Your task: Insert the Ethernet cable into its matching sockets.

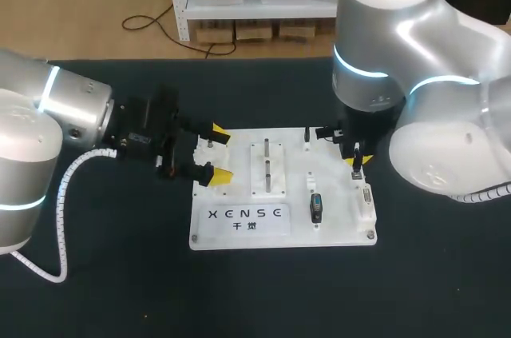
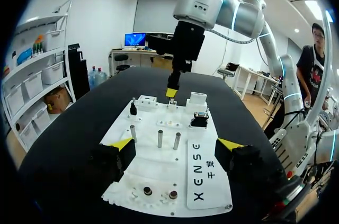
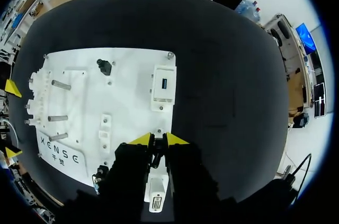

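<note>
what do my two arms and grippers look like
The left arm and right arm are made of rounded silver-grey links with glowing light-blue rings at the joints. A white ribbed hose runs outside each arm. The left gripper and right gripper have blocky black bodies, each with two fingers ending in bright yellow wedge tips.

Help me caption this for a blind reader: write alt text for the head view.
A white board with upright pegs lies on a black table. The left arm has its jaws open at the board's left edge; the right arm stands over its right rear.
</note>
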Action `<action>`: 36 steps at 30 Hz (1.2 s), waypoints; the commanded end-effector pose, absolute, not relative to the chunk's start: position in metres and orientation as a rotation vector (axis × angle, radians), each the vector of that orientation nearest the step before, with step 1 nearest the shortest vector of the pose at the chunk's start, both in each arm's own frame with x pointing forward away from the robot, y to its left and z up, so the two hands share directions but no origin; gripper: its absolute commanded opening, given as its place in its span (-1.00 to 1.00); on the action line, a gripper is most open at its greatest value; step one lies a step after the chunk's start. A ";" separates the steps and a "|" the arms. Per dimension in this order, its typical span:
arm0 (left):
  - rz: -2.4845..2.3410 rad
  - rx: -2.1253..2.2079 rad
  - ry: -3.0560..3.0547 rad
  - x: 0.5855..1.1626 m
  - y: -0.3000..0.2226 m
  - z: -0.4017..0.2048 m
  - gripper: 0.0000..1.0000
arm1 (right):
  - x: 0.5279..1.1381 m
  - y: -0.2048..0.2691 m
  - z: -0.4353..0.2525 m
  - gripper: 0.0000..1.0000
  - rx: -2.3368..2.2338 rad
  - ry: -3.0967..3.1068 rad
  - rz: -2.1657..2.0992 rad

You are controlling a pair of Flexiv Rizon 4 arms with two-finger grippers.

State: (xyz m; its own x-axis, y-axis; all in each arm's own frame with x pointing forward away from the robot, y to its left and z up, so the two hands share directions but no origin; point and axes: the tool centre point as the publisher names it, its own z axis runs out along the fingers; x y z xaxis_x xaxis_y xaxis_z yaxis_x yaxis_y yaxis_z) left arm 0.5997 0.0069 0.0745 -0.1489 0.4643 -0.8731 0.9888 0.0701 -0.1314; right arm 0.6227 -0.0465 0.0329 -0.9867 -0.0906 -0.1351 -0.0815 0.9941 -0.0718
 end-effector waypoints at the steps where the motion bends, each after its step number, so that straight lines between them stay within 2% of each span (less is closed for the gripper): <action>1: -1.019 1.458 1.693 0.601 0.007 0.073 1.00 | 0.622 -0.048 0.031 -1.00 -0.127 2.998 -0.100; 36: -1.019 1.458 1.693 0.601 0.007 0.073 1.00 | 0.621 -0.052 0.008 -1.00 -0.123 2.995 -0.105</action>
State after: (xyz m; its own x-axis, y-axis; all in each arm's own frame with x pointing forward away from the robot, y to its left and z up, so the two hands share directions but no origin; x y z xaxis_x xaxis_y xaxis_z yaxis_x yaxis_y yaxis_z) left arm 0.5997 0.0069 0.0745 -0.1490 0.4643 -0.8731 0.9888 0.0701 -0.1314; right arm 0.6217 -0.0489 0.0205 -0.9888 -0.0876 -0.1210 -0.0787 0.9940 -0.0764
